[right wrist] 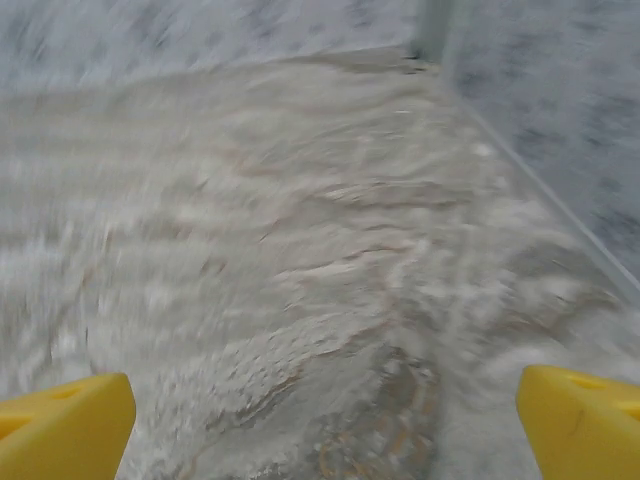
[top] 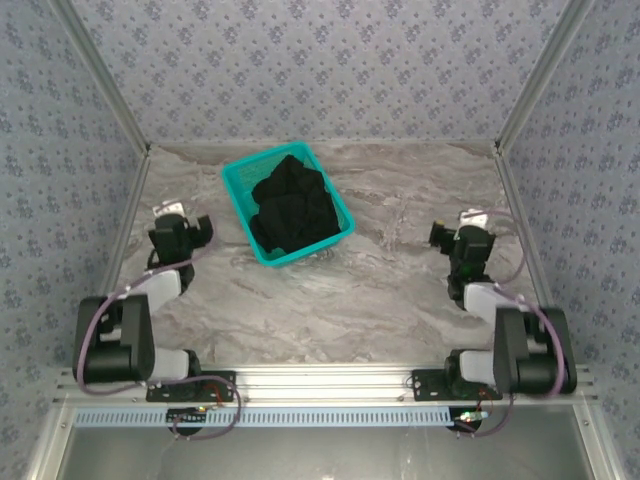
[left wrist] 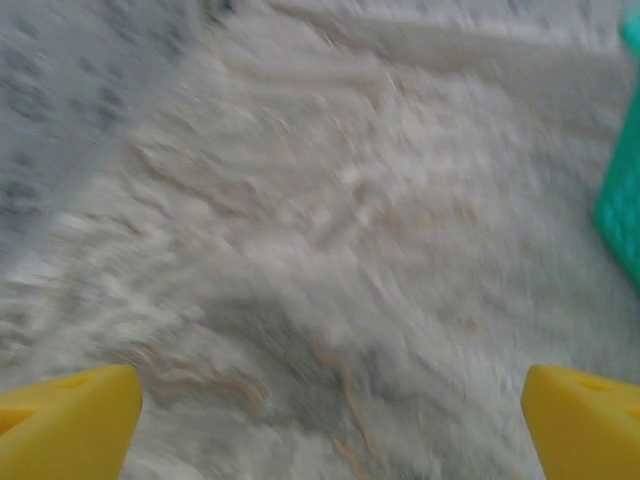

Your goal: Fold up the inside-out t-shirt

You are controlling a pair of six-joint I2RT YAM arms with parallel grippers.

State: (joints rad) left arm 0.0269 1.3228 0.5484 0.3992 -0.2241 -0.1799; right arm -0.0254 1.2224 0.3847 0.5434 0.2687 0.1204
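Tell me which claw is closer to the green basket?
The left claw: only a short gap separates it from the teal basket; the right claw sits farther across the table.

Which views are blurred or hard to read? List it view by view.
Top external: sharp and evenly lit, but the black t-shirt in the basket reads as one dark mass with little fold detail. Left wrist: table heavily smeared, yellow fingers crisp. Right wrist: table smeared too, the wall soft, yellow fingers crisp.
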